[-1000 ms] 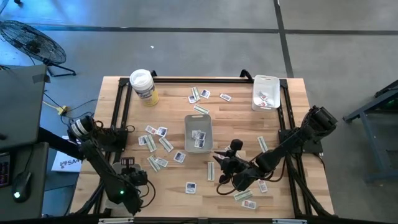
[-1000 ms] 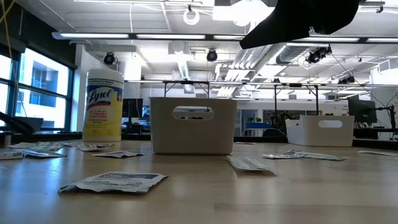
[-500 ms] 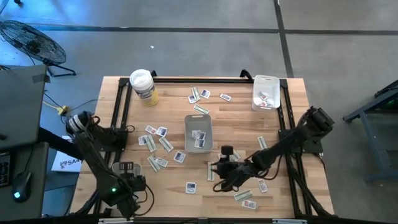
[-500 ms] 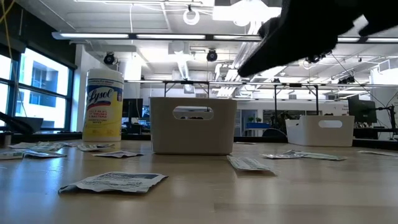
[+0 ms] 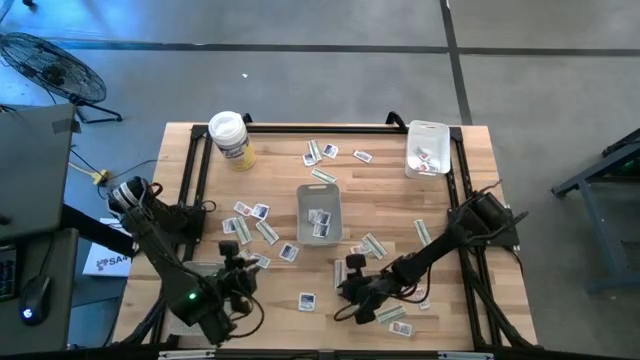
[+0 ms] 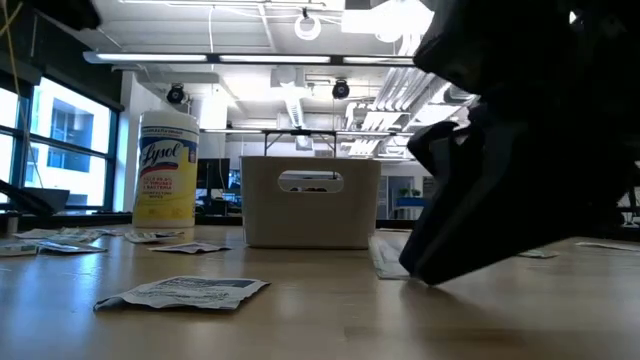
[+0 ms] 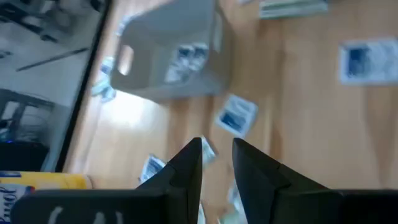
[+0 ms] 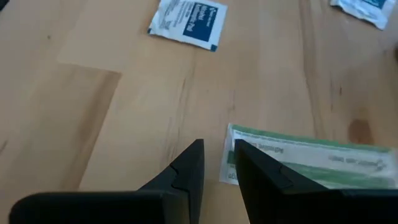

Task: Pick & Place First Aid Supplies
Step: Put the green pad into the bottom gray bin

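Small first aid packets lie flat across the wooden table: white ones with blue print (image 5: 307, 300) and narrow green strips (image 5: 372, 245). My right gripper (image 8: 217, 158) is low over the table's near middle (image 5: 346, 282), open by a narrow gap, with the end of a green strip (image 8: 311, 163) at its fingertips. A white packet (image 8: 188, 22) lies beyond it. My left gripper (image 7: 216, 155) hangs above the near left (image 5: 243, 270), narrowly open and holding nothing. It looks toward the centre tray (image 7: 168, 59) and the scattered packets (image 7: 236, 116). My right gripper comes slanting down at the green strip's short end (image 8: 231, 134), which shows in the gap between the two fingertips. The strip lies flat on the table. I cannot tell whether a finger touches it.
A grey tray (image 5: 320, 212) holding a few packets stands mid-table, and a second tray (image 5: 428, 148) is at the far right. A white-lidded tub with a yellow label (image 5: 230, 138) stands at the far left. Black frame rails run along the left and right edges.
My right gripper has come down from high above the table to just over it, drifting toward the left and near edges. My left gripper has risen and swung toward the table's middle, turning about. The green strip at my right fingertips has shifted a little.
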Robot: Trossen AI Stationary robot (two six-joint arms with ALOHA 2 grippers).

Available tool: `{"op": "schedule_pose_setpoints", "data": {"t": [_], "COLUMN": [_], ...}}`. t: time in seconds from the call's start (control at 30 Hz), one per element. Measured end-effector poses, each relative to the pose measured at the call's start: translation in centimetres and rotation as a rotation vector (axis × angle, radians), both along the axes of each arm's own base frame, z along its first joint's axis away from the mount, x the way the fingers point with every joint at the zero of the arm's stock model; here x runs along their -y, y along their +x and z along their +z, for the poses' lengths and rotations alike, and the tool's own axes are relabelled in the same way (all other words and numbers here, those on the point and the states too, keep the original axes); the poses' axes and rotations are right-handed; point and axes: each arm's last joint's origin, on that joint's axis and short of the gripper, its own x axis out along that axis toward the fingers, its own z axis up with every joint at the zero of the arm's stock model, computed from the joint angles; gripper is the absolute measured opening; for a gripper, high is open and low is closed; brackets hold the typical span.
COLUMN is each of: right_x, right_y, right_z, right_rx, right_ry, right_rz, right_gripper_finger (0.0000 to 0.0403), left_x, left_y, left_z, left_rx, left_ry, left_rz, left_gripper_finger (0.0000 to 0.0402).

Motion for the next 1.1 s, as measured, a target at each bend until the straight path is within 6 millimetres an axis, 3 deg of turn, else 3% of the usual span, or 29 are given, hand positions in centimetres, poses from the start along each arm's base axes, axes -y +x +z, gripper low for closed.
{"op": "schedule_pose_setpoints", "data": {"t": [0.17,0.37,0.7,1.1], "right_x": [0.2,-0.1,-0.2,1.5], "right_y": [0.0,-0.2,-0.3,0.8], "right_z": [-0.5,0.0,0.5,-1.6], "right_rx": [0.013,0.030,0.049,-0.018], "right_ry": [-0.028,-0.022,-0.045,-0.034], "right_rz": [-0.088,-0.066,-0.086,-0.135], "right_gripper_finger": [0.0083,0.0083,0.0083,0.0075], "left_x": [-1.2,-2.2,-1.9,-2.0], "left_y": [1.5,2.3,2.5,2.7], "left_z": [0.0,-0.1,-0.1,0.1], "left_rx": [-0.001,-0.010,0.022,0.098], "left_ry": [0.001,-0.005,-0.019,0.027], "left_rz": [0.054,0.097,0.095,0.095], "left_gripper_finger": [0.0085,0.0085,0.0085,0.0085]}}
